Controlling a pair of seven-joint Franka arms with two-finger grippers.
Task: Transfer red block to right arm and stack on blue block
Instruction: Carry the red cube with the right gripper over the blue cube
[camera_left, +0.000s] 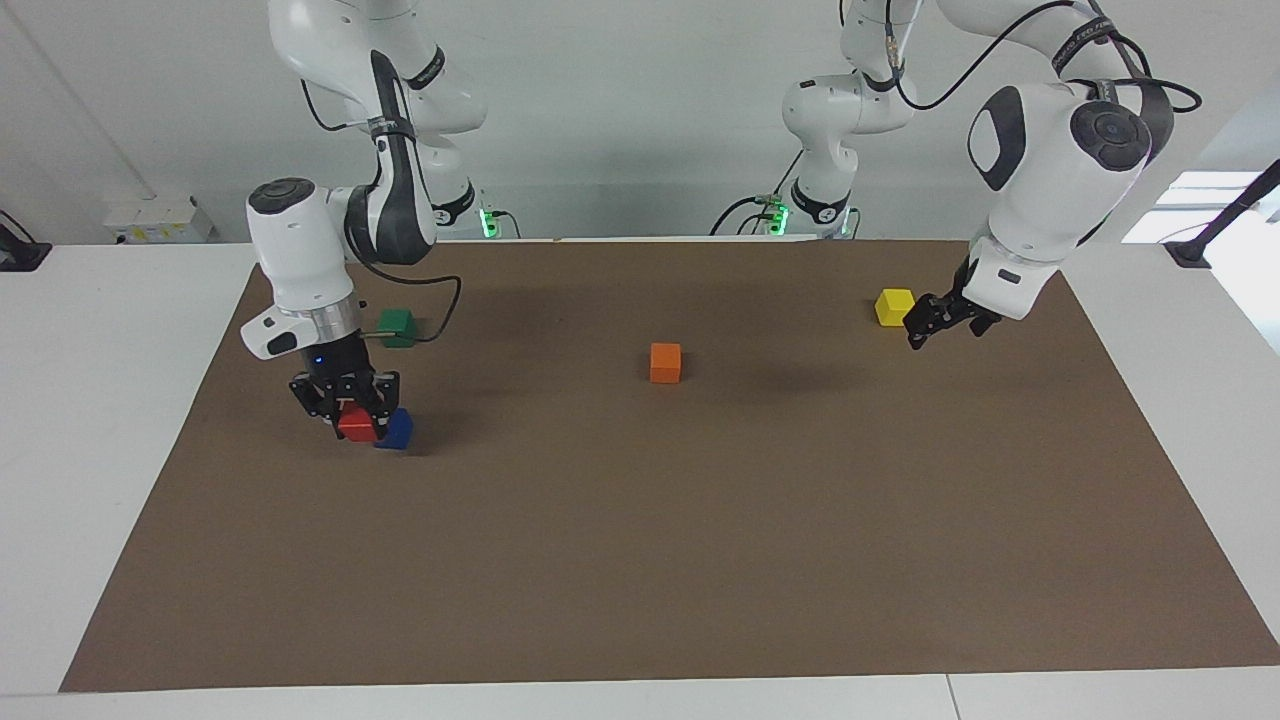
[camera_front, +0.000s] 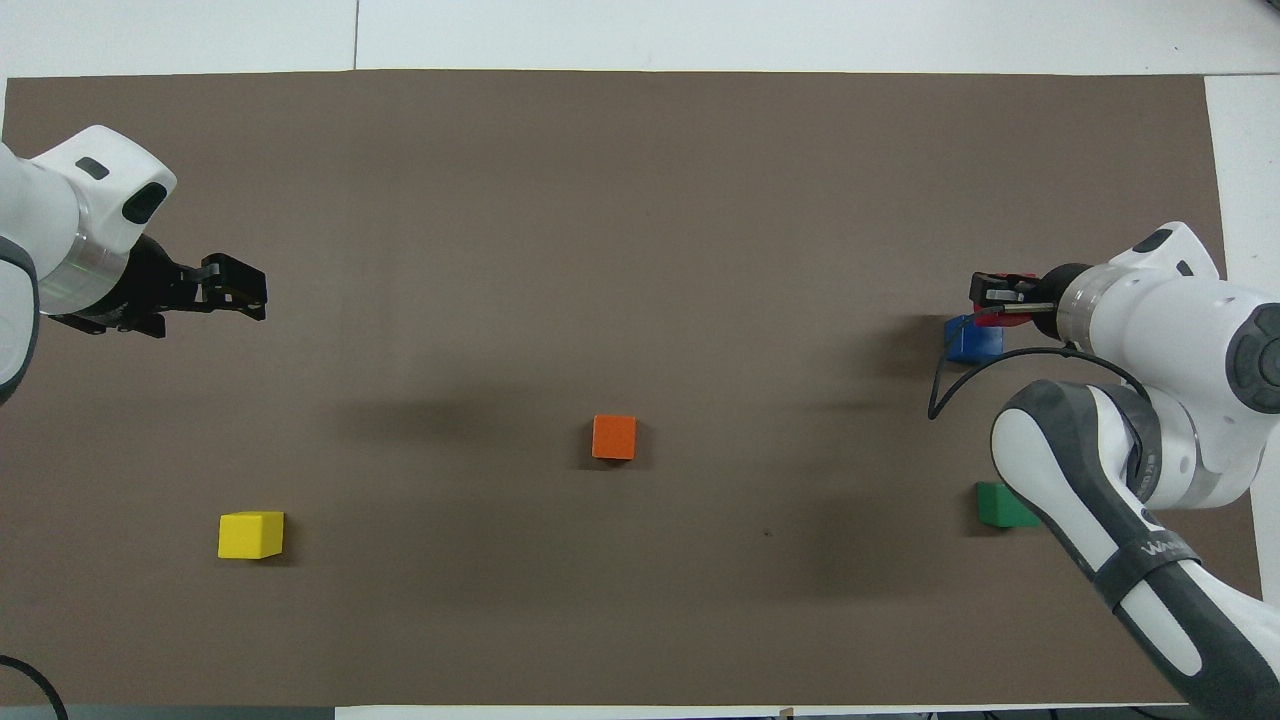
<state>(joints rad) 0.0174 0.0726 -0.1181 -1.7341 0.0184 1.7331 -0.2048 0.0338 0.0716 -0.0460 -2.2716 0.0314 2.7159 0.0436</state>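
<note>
My right gripper (camera_left: 355, 412) is shut on the red block (camera_left: 355, 426), holding it low over the brown mat right beside the blue block (camera_left: 399, 430). The red block covers part of the blue one in the facing view. Whether they touch I cannot tell. From overhead, only a sliver of the red block (camera_front: 990, 318) shows under the right gripper (camera_front: 995, 293), at the blue block's (camera_front: 968, 342) edge. My left gripper (camera_left: 925, 322) hangs open with nothing in it, high above the mat; overhead it is the left gripper (camera_front: 236, 293).
An orange block (camera_left: 665, 362) lies mid-mat. A green block (camera_left: 397, 327) sits nearer to the robots than the blue block, close to the right arm's cable. The brown mat (camera_left: 700, 560) covers most of the white table.
</note>
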